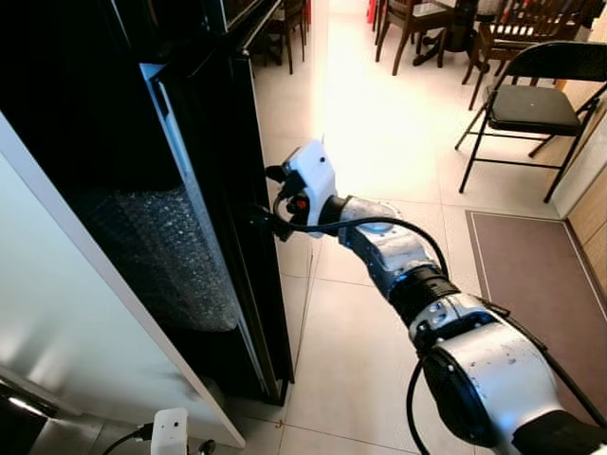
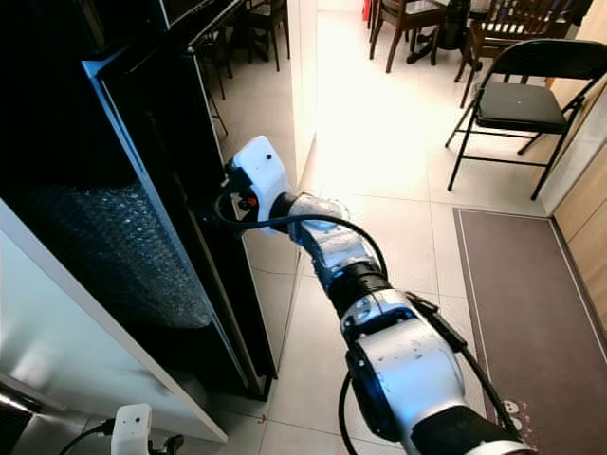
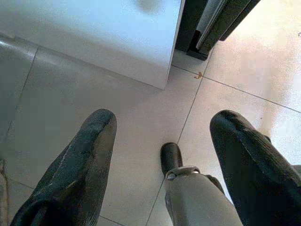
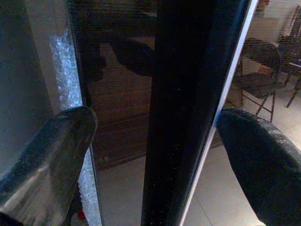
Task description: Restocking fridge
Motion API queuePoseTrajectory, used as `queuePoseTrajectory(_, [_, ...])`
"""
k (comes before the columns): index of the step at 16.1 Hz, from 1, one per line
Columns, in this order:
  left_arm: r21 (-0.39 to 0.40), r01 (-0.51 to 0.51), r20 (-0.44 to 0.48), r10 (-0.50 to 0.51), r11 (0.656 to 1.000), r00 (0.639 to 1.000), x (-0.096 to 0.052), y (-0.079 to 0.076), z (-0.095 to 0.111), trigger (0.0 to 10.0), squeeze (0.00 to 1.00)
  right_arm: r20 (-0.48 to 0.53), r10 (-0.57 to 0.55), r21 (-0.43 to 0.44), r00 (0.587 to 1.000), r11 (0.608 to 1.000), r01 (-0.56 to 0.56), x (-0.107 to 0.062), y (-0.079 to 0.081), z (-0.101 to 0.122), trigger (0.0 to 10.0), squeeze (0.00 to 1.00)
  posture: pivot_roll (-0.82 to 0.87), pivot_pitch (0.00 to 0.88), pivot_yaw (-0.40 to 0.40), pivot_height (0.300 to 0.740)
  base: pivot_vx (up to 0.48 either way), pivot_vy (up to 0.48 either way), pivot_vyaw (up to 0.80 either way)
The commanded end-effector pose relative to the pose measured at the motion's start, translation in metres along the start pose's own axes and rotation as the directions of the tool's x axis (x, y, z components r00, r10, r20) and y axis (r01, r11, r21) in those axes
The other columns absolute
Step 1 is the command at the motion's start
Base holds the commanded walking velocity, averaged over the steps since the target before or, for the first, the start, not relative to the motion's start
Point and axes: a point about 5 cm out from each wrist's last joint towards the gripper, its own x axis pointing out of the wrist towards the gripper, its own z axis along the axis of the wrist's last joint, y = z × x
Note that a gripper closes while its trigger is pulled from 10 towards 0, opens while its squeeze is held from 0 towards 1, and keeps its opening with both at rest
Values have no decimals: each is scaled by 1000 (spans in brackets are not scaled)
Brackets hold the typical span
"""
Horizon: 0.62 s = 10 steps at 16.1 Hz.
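Right gripper (image 4: 155, 141) up at the black fridge door's (image 1: 223, 218) outer edge, fingers spread either side of it, left gripper (image 3: 162, 141) hanging spread over floor tiles (image 3: 117, 113), folding chair (image 1: 531, 109) beyond.

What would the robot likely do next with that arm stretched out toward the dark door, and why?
Probably close its jaws on the door edge, then pull. The right gripper sits at the edge of the black fridge door, and the right wrist view shows its fingers open, one on each side of that edge, not yet pressing it. The left gripper hangs open above the floor tiles.
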Motion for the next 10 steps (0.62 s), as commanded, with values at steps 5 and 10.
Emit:
queuePoseTrajectory(5, [-4,-17,-10,17,1000,1000,-1,4,-2,10000,0,43,68,-20,997,998,-67,21,19,18,10000,0,-74,0,40,740,0,0,0])
queuePoseTrajectory(10, [-5,-17,-4,17,1000,1000,0,4,0,10000,0,73,36,-7,997,999,-36,18,16,17,10000,0,-78,9,42,740,0,0,0])
